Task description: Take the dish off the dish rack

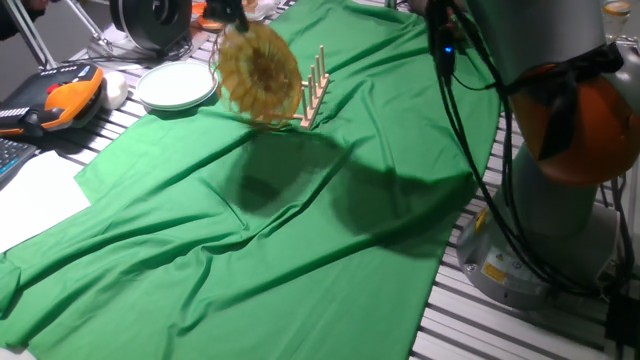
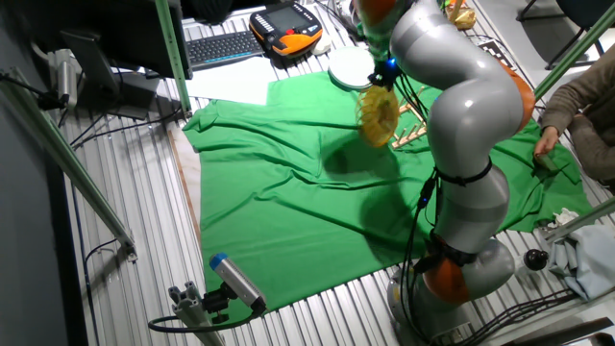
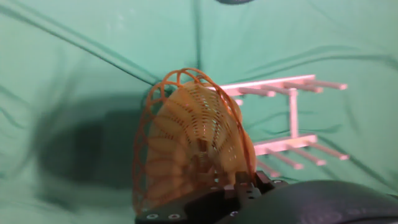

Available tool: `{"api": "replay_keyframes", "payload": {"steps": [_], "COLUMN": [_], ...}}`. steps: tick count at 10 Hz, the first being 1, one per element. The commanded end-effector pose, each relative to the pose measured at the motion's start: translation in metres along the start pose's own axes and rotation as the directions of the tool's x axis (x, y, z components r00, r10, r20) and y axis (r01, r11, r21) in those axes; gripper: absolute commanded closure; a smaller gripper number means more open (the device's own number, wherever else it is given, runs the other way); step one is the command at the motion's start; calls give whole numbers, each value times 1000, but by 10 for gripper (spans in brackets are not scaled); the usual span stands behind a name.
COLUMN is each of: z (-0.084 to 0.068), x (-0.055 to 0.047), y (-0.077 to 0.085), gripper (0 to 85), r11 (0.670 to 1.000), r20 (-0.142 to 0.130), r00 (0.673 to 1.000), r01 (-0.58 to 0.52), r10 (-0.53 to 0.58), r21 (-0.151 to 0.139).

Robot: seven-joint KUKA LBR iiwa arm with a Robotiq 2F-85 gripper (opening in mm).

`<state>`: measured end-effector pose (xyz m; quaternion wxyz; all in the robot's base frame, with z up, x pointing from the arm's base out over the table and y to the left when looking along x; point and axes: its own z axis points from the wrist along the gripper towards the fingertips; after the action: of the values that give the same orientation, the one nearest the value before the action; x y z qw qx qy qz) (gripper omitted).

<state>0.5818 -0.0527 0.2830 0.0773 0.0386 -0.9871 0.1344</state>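
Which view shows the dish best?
Hand view: the dish fills the middle of the frame, its open weave sharp, held on edge beside the rack. One fixed view shows it smaller and blurred. The other fixed view shows it tiny, beside the arm.

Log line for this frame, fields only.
gripper: shut on dish | dish: upright, at dish rack | cloth: green

dish [image 1: 258,70] on edge beside dish rack [image 1: 314,90] | plates [image 1: 177,86] left | cloth [image 1: 280,240] beneath
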Motion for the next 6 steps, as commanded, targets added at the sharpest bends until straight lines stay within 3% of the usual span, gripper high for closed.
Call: {"api": "replay_keyframes", "payload": {"steps": [1,2,4,6], "z": [2,7,20,33], "x": [1,2,0,-7], "y": [14,21,33,42], "gripper": [850,850,850,850], "r11": [1000,998,996,990], "r20": [-3,-2,16,10], "r00": [1000,999,998,996], "r01": [-13,-35,-55,-92], "r10": [13,35,56,94], "r21": [-24,-56,-72,-110]}}
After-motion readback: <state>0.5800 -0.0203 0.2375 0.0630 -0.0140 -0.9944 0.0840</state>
